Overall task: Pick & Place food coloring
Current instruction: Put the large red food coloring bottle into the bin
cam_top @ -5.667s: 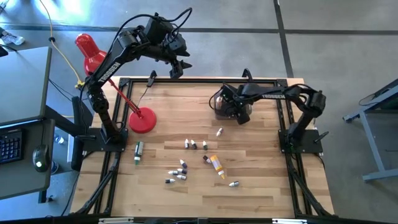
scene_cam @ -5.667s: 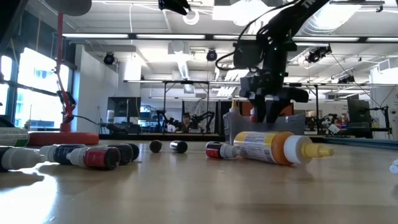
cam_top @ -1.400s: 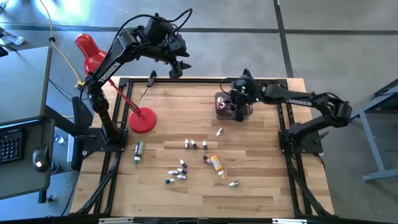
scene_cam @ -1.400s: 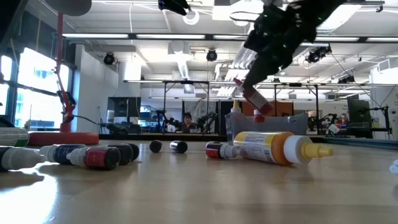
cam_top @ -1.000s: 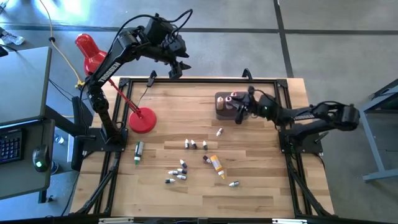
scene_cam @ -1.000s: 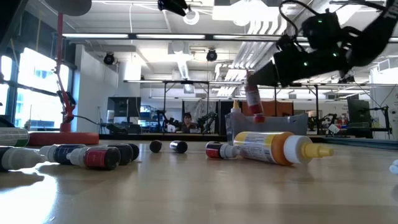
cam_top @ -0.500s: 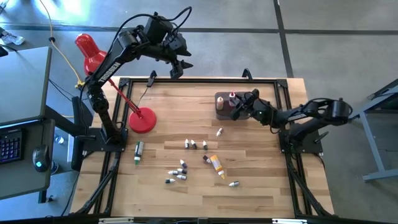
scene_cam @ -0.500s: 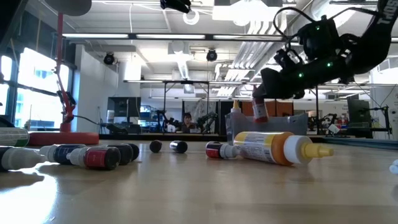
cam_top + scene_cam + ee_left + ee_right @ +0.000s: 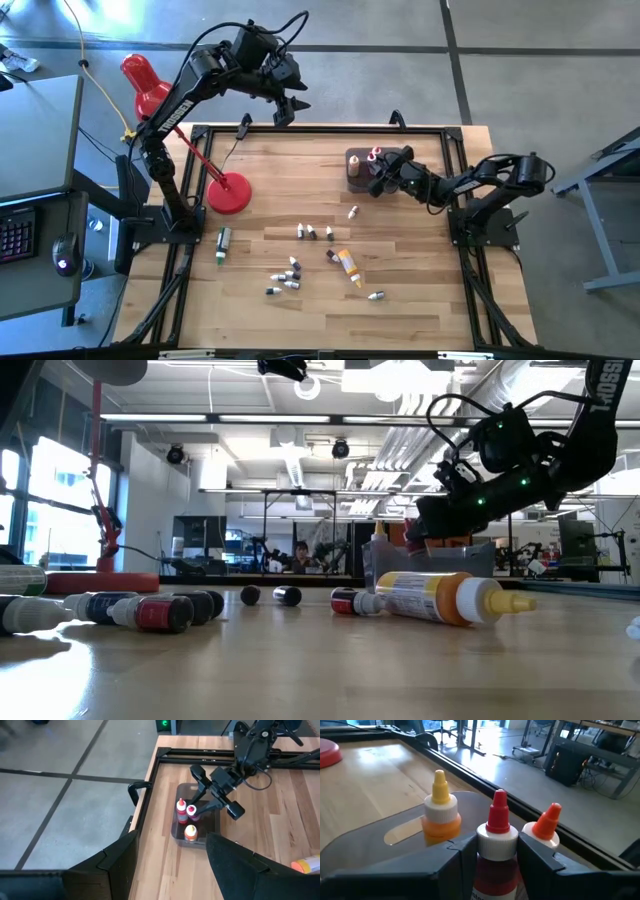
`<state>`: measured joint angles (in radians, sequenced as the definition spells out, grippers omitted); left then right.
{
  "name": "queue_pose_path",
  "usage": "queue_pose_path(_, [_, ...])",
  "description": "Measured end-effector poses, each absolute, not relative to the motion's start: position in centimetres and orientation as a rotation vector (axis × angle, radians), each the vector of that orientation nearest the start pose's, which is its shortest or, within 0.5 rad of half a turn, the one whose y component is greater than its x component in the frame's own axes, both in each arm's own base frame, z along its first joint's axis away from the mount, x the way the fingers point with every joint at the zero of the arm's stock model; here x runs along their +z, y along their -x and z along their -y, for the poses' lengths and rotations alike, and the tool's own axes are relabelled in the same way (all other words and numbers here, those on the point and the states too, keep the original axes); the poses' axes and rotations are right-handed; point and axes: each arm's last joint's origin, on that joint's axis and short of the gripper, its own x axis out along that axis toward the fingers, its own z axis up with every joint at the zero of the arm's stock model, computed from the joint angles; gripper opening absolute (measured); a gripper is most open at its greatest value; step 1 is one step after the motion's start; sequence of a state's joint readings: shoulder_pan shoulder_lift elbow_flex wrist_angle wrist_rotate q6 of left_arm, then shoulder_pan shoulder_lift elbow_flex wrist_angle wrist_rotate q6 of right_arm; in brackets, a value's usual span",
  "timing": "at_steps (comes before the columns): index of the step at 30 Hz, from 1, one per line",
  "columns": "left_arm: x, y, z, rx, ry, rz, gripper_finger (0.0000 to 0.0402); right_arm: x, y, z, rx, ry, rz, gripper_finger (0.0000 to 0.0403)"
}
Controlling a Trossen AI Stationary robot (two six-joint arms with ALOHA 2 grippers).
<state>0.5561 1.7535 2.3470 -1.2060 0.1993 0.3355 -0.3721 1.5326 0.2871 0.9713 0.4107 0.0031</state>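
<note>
Right gripper [image 9: 378,170]: reaching low over the grey tub [image 9: 354,176] at the table's far edge, its fingers [image 9: 455,851] standing either side of the red-capped bottle [image 9: 496,851] but still part open, so it is not yet gripping that bottle.
Red-capped bottle: standing upright inside the grey tub, between the gripper's fingers.
Yellow-capped bottle [image 9: 440,808]: standing upright in the tub, just beside the red-capped one.
Orange-capped bottle [image 9: 544,828]: standing upright in the tub, close on the red-capped bottle's other side.
Left gripper [image 9: 289,108]: hanging high beyond the table's far edge, well apart from the tub, with its jaws spread wide and holding nothing.
Big yellow bottle [image 9: 347,265]: lying on its side on the wood, well away from the tub toward the table's near side.
Small bottles [image 9: 287,277]: lying scattered around the big yellow bottle, well apart from the tub.
Green bottle [image 9: 222,241]: lying far from the tub, near the red desk lamp [image 9: 229,194].
</note>
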Motion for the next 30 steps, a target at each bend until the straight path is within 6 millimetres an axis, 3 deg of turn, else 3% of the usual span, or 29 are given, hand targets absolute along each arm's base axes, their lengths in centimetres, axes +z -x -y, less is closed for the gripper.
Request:
queue_pose_path(9, [49.5, -27.2, -16.2, 0.245, -0.096, -0.621, 0.0225, 12.9, -21.5, 9.6, -0.778, 0.013, -0.285, 0.0167])
queue_pose_path(15, [49.5, -27.1, -16.2, 0.246, -0.096, -0.621, 0.0225, 13.1, -21.6, 9.7, -0.782, 0.055, -0.277, 0.0173])
queue_pose_path(26, [49.2, -27.0, -16.1, 0.242, -0.081, -0.648, 0.0225, 16.6, -21.4, 9.0, -0.674, 0.082, -0.078, 0.0174])
queue_pose_path(30, [49.2, -27.0, -16.1, 0.241, -0.081, -0.649, 0.0225, 17.2, -21.2, 7.5, -0.599, 0.106, -0.138, 0.0170])
